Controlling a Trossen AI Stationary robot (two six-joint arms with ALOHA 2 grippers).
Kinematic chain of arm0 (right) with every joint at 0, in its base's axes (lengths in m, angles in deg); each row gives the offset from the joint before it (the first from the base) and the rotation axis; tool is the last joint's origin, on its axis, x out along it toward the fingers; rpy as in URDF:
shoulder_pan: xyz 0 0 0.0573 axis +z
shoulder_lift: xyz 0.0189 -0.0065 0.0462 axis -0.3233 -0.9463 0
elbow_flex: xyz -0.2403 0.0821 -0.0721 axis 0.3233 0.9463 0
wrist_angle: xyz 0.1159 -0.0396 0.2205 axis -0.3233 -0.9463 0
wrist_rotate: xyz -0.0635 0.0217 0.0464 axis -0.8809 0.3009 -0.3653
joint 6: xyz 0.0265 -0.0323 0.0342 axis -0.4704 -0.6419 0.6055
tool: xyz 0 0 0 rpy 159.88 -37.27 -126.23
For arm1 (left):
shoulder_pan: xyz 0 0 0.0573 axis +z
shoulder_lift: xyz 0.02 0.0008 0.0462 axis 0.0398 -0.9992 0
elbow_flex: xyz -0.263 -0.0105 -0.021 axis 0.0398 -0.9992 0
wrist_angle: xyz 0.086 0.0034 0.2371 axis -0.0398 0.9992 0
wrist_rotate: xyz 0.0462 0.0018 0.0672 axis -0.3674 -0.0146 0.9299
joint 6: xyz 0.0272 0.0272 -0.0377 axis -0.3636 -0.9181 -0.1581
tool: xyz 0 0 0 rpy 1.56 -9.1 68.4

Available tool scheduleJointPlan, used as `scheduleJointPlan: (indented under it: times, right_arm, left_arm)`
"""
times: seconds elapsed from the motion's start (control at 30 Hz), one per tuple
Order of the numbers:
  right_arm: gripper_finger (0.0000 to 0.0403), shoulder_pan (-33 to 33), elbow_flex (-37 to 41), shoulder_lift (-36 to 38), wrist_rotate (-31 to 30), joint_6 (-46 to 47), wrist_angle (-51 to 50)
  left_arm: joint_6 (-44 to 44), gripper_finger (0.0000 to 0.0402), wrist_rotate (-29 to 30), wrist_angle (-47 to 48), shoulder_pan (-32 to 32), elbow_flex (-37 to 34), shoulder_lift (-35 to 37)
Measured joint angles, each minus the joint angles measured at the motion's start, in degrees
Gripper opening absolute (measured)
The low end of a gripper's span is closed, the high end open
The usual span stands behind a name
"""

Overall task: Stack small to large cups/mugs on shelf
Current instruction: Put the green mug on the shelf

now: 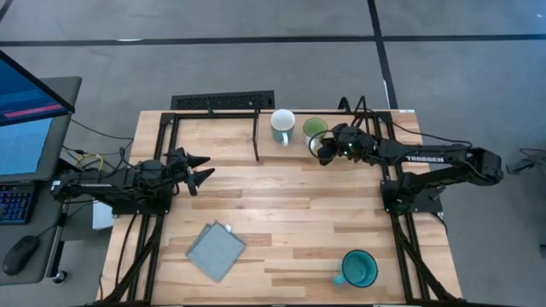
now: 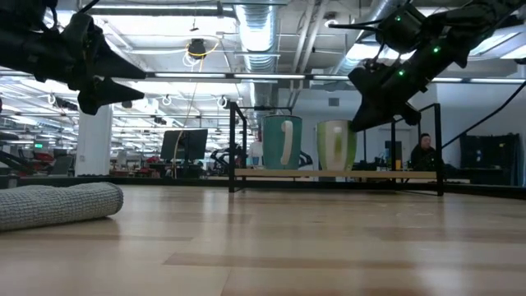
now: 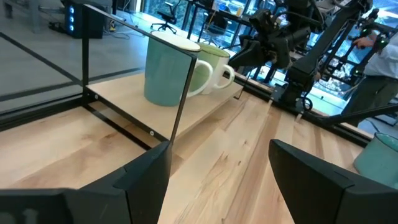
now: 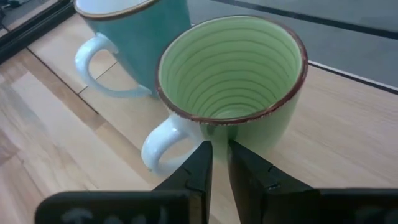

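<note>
shelf [image 1: 367, 128] holds two mugs [image 1: 283, 125], one teal mug [image 1: 359, 269] on table; right gripper [image 4: 216, 158] narrow, left gripper [image 3: 214, 168] wide.

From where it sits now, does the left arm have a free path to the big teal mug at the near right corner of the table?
Probably not easily. The left pincer hovers open at the table's left side, while the large teal handled mug stands far across at the opposite corner. Nothing blocks the way; only the folded grey cloth lies between. Reach looks doubtful.

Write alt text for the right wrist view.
The right hand, fingers nearly closed, sits just short of a light green mug standing upright and empty on the wooden shelf. A teal-sided mug with a white handle stands beside it.
</note>
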Motion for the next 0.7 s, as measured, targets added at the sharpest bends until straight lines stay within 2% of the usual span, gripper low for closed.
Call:
scheduleJointPlan:
  times: [0.7]
  right_arm:
    - [0.0074,-1.7,0.0,0.0,0.3,0.0,0.1]
  left_arm:
    - [1.1,0.0261,0.1,1.4,0.0,0.0,0.0]
